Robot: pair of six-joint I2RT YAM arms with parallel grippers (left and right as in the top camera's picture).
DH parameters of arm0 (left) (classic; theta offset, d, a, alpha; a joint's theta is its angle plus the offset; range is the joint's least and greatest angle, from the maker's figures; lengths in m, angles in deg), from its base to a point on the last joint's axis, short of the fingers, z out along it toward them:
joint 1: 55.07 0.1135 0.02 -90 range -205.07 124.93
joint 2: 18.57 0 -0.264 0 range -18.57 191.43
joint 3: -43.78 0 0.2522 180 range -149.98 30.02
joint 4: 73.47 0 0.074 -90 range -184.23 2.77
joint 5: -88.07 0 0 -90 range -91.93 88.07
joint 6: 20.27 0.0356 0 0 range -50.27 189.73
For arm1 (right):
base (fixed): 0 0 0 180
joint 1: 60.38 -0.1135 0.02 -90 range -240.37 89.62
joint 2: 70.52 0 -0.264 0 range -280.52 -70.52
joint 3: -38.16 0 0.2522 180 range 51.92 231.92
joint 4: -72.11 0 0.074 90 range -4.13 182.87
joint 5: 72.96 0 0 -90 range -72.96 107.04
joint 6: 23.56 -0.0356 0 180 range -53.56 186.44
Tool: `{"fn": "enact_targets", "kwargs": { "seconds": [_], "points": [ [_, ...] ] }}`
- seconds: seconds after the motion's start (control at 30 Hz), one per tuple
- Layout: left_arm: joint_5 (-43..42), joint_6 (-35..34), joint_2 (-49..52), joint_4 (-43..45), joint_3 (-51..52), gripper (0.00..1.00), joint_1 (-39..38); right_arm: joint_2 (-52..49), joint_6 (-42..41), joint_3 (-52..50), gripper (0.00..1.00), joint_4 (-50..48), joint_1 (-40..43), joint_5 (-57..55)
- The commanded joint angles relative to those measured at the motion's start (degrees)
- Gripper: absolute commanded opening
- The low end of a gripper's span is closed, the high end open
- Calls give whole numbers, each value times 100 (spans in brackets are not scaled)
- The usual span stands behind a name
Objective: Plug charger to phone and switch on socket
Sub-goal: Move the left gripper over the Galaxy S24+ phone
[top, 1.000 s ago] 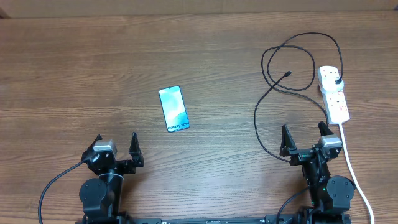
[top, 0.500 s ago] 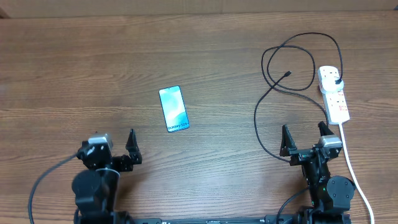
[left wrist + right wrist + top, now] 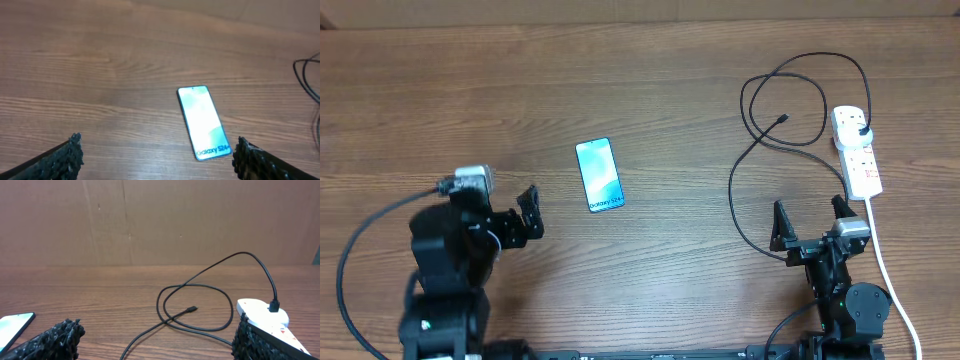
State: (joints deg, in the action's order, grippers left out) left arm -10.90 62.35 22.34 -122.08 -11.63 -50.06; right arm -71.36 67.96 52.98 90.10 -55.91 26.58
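Observation:
The phone (image 3: 599, 175) lies flat on the wooden table, screen up, with its "Galaxy" text at the near end. My left gripper (image 3: 525, 215) hangs open to its near left, turned toward it. In the left wrist view the phone (image 3: 204, 121) sits just ahead of the right finger, and the left gripper (image 3: 159, 150) holds nothing. The charger cable (image 3: 732, 190) loops over the table at the right, its loose tip (image 3: 784, 119) lying free and its plug (image 3: 861, 130) seated in the white socket (image 3: 857, 152). My right gripper (image 3: 809, 210) stands open and empty, near of the cable loop (image 3: 192, 309).
The socket's thick white cord (image 3: 890, 280) runs along the right side of my right arm to the near edge. A brown wall stands behind the table in the right wrist view. The socket (image 3: 262, 315) shows beside the right finger.
My left arm has risen, its gripper turning right toward the phone. The right arm, the phone and the cable have not moved.

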Motion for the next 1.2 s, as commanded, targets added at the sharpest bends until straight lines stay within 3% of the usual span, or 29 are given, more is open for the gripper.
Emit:
{"fn": "enact_targets", "kwargs": {
  "seconds": [0.0, 0.2, 0.43, 0.67, 0.9, 1.07, 1.17],
  "points": [
    [-269, -59, 363, -240, -592, 100, 20, 66, -15, -61, 100, -26, 20, -50],
    [-315, -251, 1163, -817, -1488, 100, -127, 66, -15, -61, 100, -26, 20, -50],
    [-149, -590, 2105, -1209, -2330, 100, -1084, 66, -15, -61, 100, -26, 20, -50],
    [-208, -745, 2896, -975, -2507, 100, -2037, 66, -15, -61, 100, -26, 20, -50],
    [-852, -796, 3493, -1056, -2505, 100, -2232, 66, -15, -61, 100, -26, 20, -50],
    [-127, -2229, 3777, -1167, -2507, 100, -2232, 66, -15, -61, 100, -26, 20, -50],
    [243, -2535, 3891, -1215, -2514, 100, -2232, 66, -15, -61, 100, -26, 20, -50]
  ]
}}
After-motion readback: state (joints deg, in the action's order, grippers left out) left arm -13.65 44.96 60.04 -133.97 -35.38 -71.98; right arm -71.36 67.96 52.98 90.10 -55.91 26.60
